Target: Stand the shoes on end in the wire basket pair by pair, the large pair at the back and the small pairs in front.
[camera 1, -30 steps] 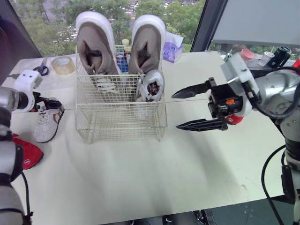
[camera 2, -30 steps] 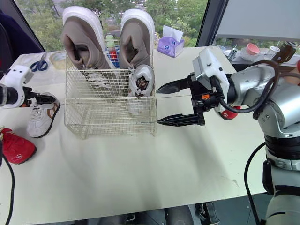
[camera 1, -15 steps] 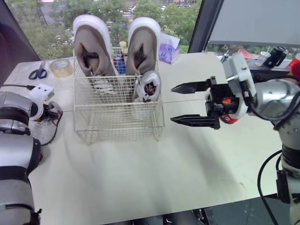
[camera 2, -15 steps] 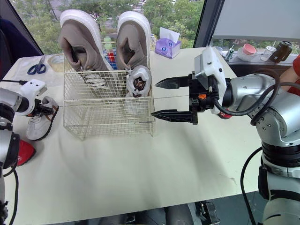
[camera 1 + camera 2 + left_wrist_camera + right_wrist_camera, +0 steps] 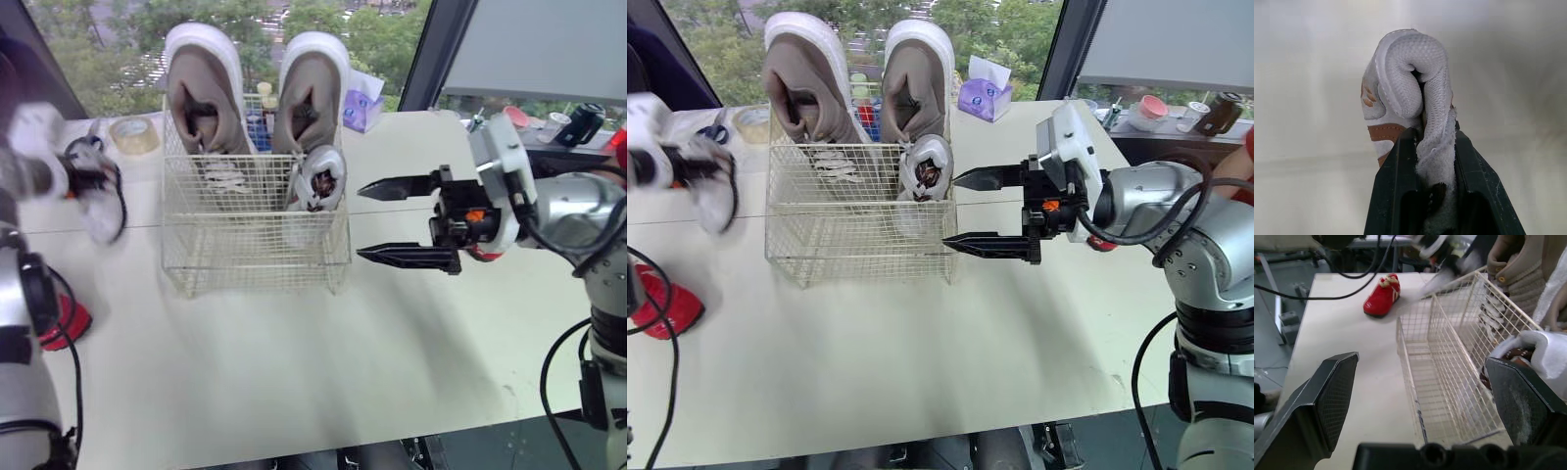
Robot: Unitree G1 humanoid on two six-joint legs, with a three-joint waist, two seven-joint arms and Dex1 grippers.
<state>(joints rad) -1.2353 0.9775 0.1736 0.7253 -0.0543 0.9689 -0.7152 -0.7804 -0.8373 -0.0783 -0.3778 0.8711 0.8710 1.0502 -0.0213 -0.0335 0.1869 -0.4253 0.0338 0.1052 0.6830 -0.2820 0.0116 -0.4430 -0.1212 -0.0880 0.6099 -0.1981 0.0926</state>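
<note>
A wire basket (image 5: 255, 257) stands mid-table. Two large beige shoes (image 5: 201, 98) (image 5: 313, 93) stand on end at its back, and one small white shoe (image 5: 320, 176) stands on end in front of the right one. My left gripper (image 5: 1432, 134) is shut on the heel collar of a second small white shoe (image 5: 1410, 73) with brown trim. It hangs in the air left of the basket (image 5: 713, 191). A small red shoe (image 5: 666, 308) lies at the table's left edge. My right gripper (image 5: 360, 223) is open just right of the basket, holding nothing.
A tape roll (image 5: 135, 135) and scissors (image 5: 715, 125) lie at the back left. A purple tissue box (image 5: 982, 93) sits behind the basket to its right. Cups (image 5: 516, 116) stand on a ledge at the far right. Bare table lies in front of the basket.
My left gripper has shut on the small white shoe and lifted it off the table. The right gripper has stayed open beside the basket.
</note>
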